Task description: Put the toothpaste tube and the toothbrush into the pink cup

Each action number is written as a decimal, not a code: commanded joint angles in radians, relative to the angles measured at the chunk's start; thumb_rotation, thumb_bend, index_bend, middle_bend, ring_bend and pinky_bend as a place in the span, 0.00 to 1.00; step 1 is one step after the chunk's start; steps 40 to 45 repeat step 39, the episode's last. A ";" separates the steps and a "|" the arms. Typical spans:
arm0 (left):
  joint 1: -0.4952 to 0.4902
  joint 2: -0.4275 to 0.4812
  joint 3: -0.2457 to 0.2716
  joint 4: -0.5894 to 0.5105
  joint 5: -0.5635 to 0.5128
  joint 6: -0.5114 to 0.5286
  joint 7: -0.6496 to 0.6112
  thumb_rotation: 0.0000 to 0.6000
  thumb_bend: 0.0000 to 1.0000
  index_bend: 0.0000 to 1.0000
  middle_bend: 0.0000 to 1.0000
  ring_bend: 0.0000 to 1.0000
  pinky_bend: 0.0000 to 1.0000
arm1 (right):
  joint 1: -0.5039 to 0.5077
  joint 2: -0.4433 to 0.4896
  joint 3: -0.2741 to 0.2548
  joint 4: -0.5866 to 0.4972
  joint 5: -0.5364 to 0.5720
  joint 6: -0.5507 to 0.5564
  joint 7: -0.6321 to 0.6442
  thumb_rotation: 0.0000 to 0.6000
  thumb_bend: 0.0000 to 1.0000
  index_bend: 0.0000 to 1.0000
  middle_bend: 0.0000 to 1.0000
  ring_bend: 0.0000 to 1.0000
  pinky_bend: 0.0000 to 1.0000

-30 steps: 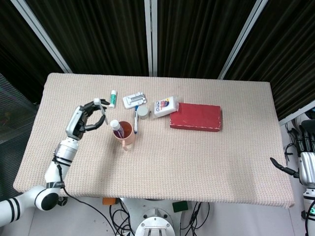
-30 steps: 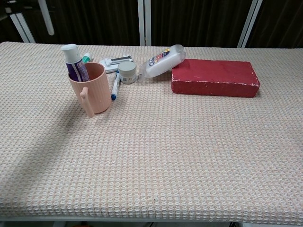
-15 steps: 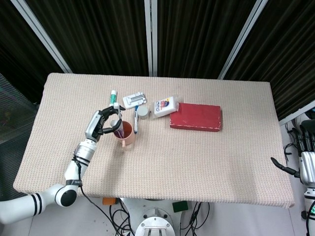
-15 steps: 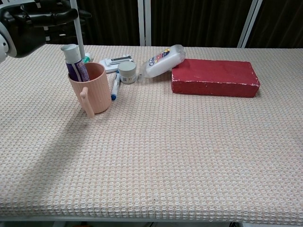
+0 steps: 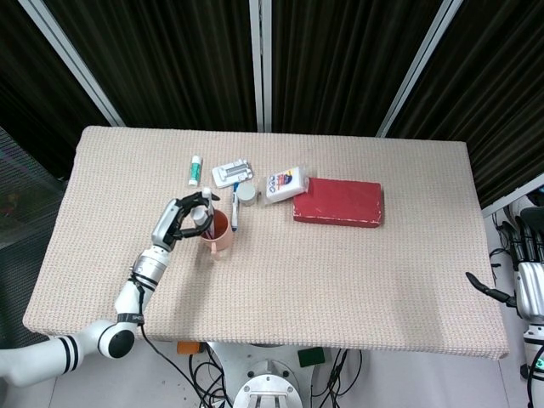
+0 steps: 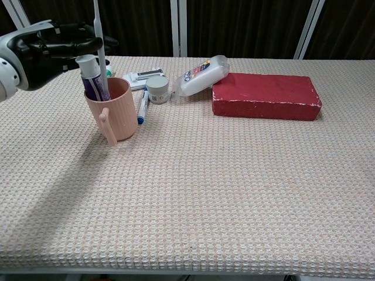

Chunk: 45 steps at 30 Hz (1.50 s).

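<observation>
Toothbrush (image 6: 99, 41) is pinched upright between the fingers (image 6: 82, 42) of the left hand (image 6: 44, 50), its lower end inside the pink cup (image 6: 117, 111) beside the toothpaste tube (image 6: 91, 73). Right hand (image 5: 529, 255) is open and empty.

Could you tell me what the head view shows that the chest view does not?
Only the head view shows the right hand idle past the table's right edge, the small green-capped tube, and the cables under the table.

Both views show the toothbrush standing upright, its lower end inside the pink cup beside the toothpaste tube.

Both show the left hand holding the toothbrush above the cup, the red box, the white bottle and the small jar.
</observation>
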 commanded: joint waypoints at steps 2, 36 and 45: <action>0.000 -0.001 0.007 0.020 0.036 0.005 -0.031 1.00 0.36 0.25 0.26 0.12 0.19 | 0.001 0.002 0.001 -0.002 -0.002 0.001 0.004 0.66 0.32 0.00 0.00 0.00 0.00; 0.508 0.441 0.395 -0.144 0.253 0.536 1.045 0.46 0.22 0.11 0.05 0.03 0.16 | -0.056 -0.050 -0.037 0.127 0.048 -0.009 0.036 0.66 0.31 0.00 0.00 0.00 0.00; 0.524 0.426 0.400 -0.125 0.274 0.557 1.059 0.46 0.22 0.11 0.04 0.03 0.16 | -0.055 -0.049 -0.035 0.123 0.040 -0.005 0.036 0.67 0.31 0.00 0.00 0.00 0.00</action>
